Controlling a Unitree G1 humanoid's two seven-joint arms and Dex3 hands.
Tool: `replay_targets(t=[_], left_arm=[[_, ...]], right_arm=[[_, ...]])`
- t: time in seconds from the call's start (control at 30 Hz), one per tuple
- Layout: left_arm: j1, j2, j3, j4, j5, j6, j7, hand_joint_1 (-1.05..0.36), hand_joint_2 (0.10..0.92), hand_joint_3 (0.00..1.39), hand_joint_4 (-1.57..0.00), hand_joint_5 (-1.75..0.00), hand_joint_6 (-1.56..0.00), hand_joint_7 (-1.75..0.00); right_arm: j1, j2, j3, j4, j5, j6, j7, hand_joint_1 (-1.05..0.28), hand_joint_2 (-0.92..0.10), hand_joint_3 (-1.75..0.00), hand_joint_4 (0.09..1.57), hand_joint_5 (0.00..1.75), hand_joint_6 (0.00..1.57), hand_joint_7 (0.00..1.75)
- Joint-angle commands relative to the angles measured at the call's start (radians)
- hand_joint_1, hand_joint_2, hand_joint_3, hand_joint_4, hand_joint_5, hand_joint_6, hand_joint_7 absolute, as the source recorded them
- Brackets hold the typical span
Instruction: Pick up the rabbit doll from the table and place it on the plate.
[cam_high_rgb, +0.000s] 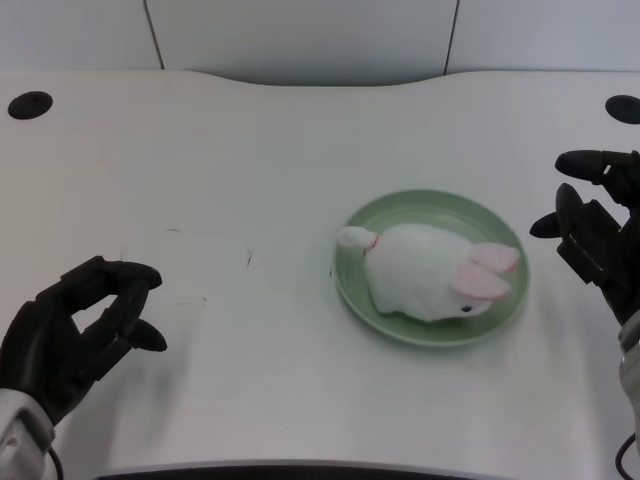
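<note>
A white rabbit doll (432, 270) with pink ears lies on its side on the pale green plate (400, 211), right of the table's middle. Its small tail points left, its ears right. My left hand (75, 335) hovers at the lower left, well away from the plate, fingers curled nearly shut, holding nothing.
My right hand (595, 235) waits at the right edge, just beside the plate's rim. Two dark round holes (29, 104) sit in the table's far corners. The table's curved back edge runs along the top; its front edge lies close below my hands.
</note>
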Motion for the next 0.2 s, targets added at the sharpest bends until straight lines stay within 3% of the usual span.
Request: replay_targets(t=[0.03,0.1,0.2], left_arm=[[0.029,0.023,0.005,-0.043,-0.011,0.021,-0.015,-0.39,0.921,0.41,-0.51,-1.73,-0.57,-1.27],[0.036,0.022,0.001,-0.047,-0.008,0.021,-0.017,-0.39,0.921,0.40,-0.51,-1.73,-0.56,-1.27],[0.037,0.018,-0.001,-0.043,-0.009,0.022,-0.015,-0.39,0.921,0.38,-0.51,-1.74,-0.56,-1.28]], right_arm=[[0.025,-0.011,-0.006,-0.018,0.004,0.003,0.004,-0.28,-0.92,-0.59,0.39,1.63,0.32,1.44],[0.028,-0.009,-0.008,-0.026,0.011,0.013,0.004,-0.27,-0.92,-0.60,0.39,1.62,0.32,1.43],[0.029,-0.005,-0.006,-0.037,0.007,0.025,-0.006,-0.27,-0.92,-0.61,0.38,1.61,0.32,1.42]])
